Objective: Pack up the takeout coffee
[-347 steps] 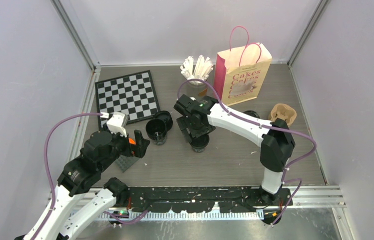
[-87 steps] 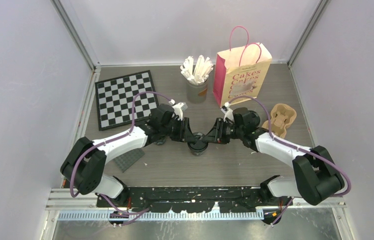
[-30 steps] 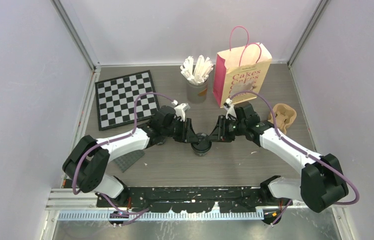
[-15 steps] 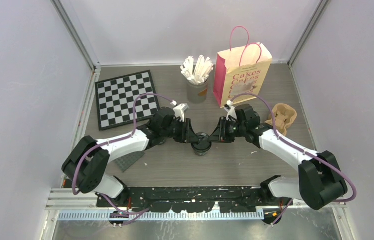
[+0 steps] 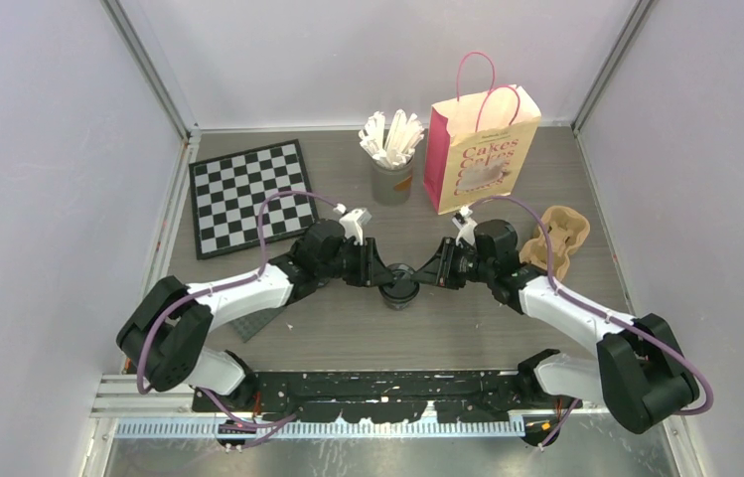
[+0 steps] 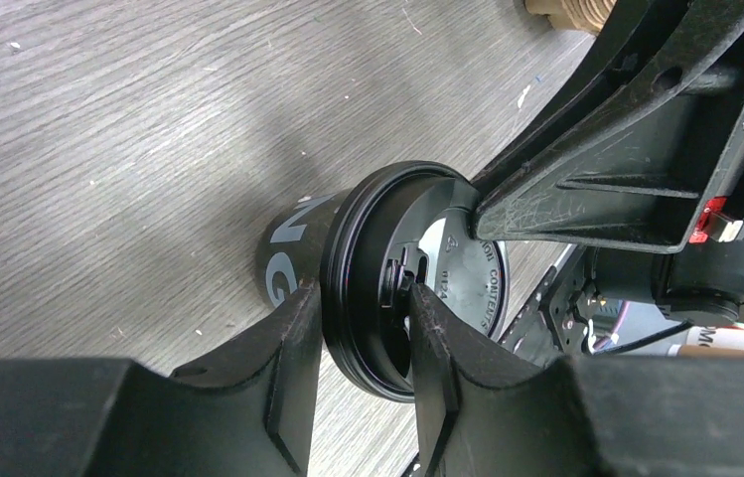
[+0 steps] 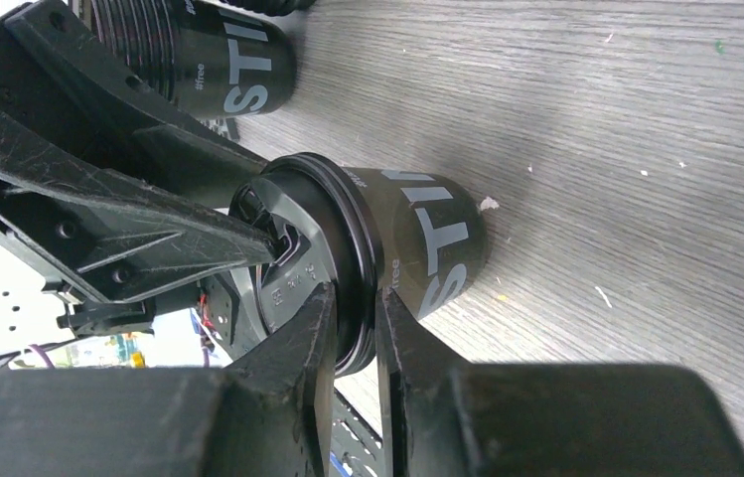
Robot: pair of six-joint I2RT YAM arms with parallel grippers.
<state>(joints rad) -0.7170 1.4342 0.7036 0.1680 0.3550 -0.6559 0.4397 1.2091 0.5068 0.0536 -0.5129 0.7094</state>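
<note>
**Cup and lid.** One cup (image 5: 399, 290) stands upright mid-table (image 5: 447, 328), its lid (image 6: 447, 268) on top. The left gripper (image 6: 363, 318) and right gripper (image 7: 353, 308) meet it from opposite sides. Each is pinched on the lid's rim, one finger outside and one inside.

**Purpose of the hold.** The opposed hold probably serves to seat the lid squarely while steadying the cup. Whether the lid is fully snapped down cannot be told.

**Surroundings.** A second cup (image 7: 233, 55) stands near the left arm; its top is not clear. The bag (image 5: 482, 149) stands upright at the rear, well apart, with the carrier (image 5: 558, 238) beside the right arm. A stick cup (image 5: 392, 182) occupies the rear centre and a chessboard (image 5: 253, 194) the rear left.

**Obstruction.** Only the right arm lies between cup and bag, and both arms crowd the cup.
</note>
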